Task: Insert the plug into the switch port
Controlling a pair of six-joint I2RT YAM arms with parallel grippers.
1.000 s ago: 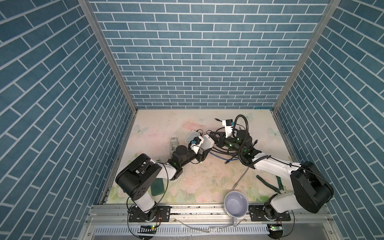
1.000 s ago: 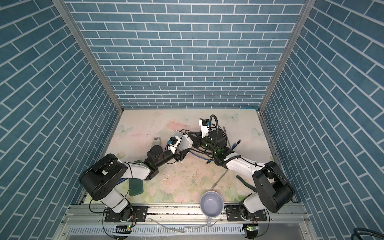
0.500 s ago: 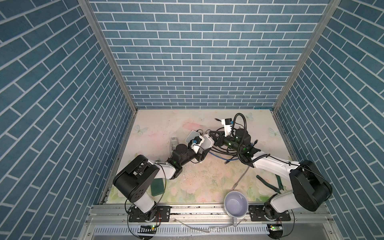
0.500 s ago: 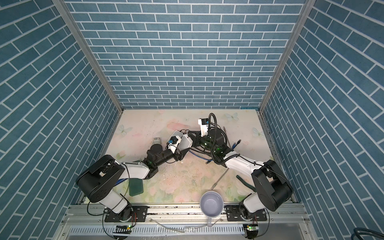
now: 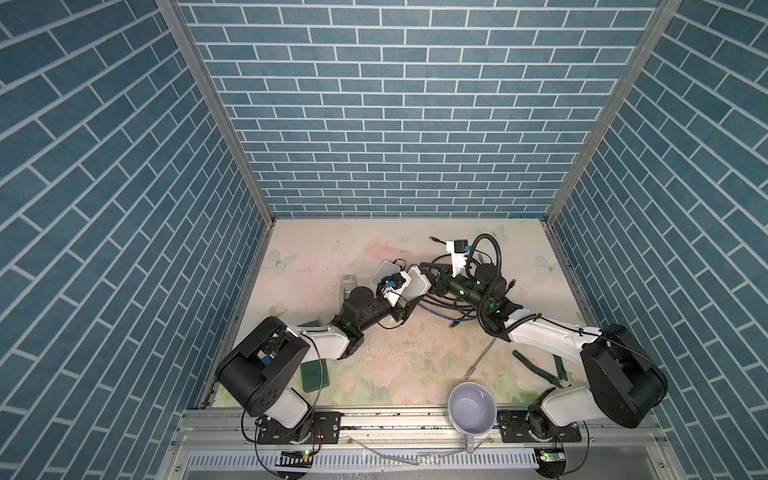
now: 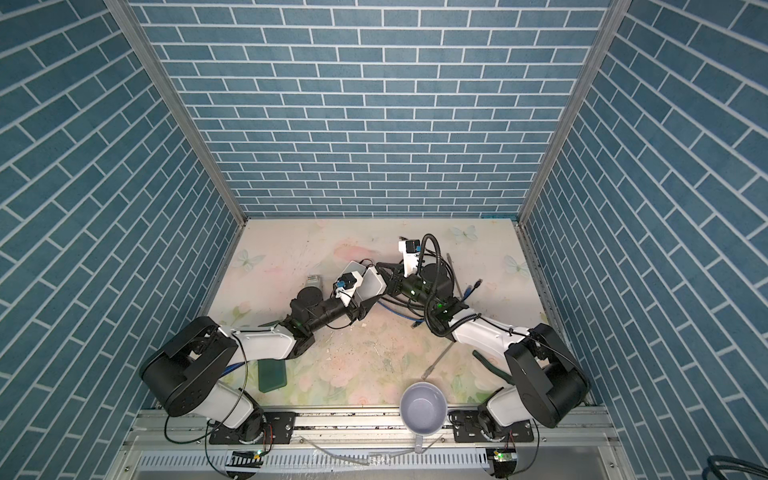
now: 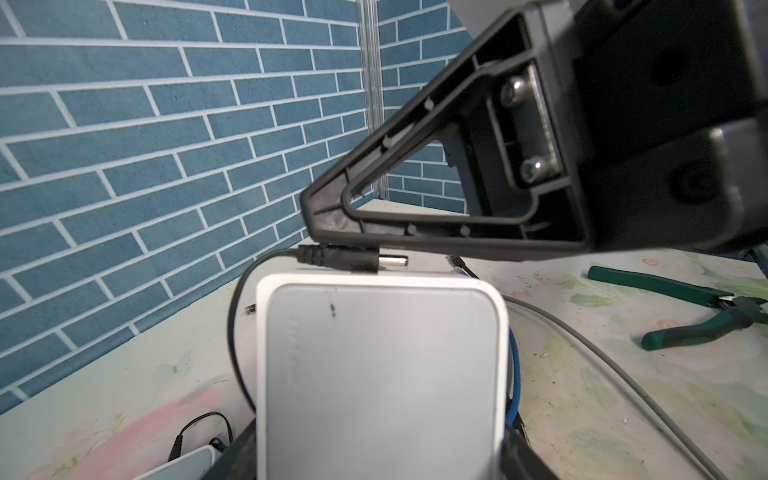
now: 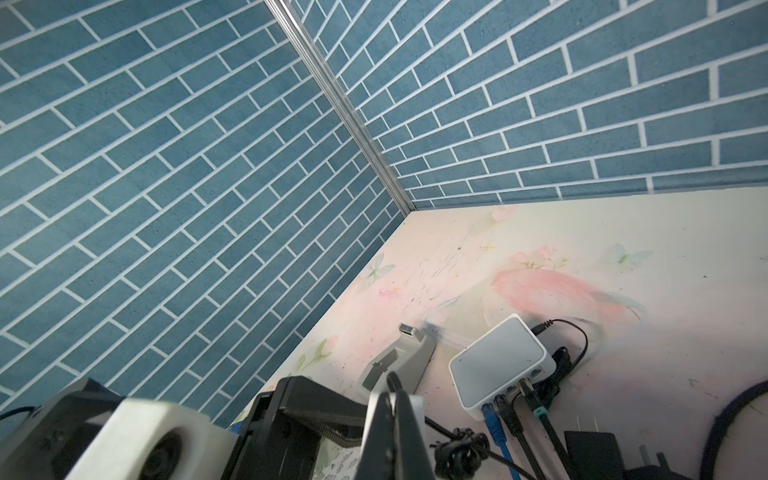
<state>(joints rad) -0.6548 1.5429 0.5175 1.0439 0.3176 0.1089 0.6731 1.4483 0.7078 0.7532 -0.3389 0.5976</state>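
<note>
My left gripper (image 7: 380,457) is shut on a white switch (image 7: 382,374), held tilted above the table near the middle in both top views (image 5: 417,284) (image 6: 371,283). My right gripper (image 8: 392,399) is shut on a black plug (image 7: 345,259) with a silver tip and a thin black cord. In the left wrist view the plug lies along the switch's far edge, under a right finger (image 7: 374,208). The switch's port is hidden. The two grippers meet tip to tip at the switch (image 5: 426,268).
A second white switch (image 8: 498,361) (image 5: 384,272) lies on the table with blue and black cables plugged in. Nearby are a grey stand (image 8: 399,357), a black adapter (image 8: 590,453), green pliers (image 7: 685,307), a grey cable (image 5: 480,357), a mug (image 5: 472,409) and a green block (image 5: 316,374).
The left arm's elbow has drifted slightly to the left. Both grips and the place of the switch and plug look the same.
</note>
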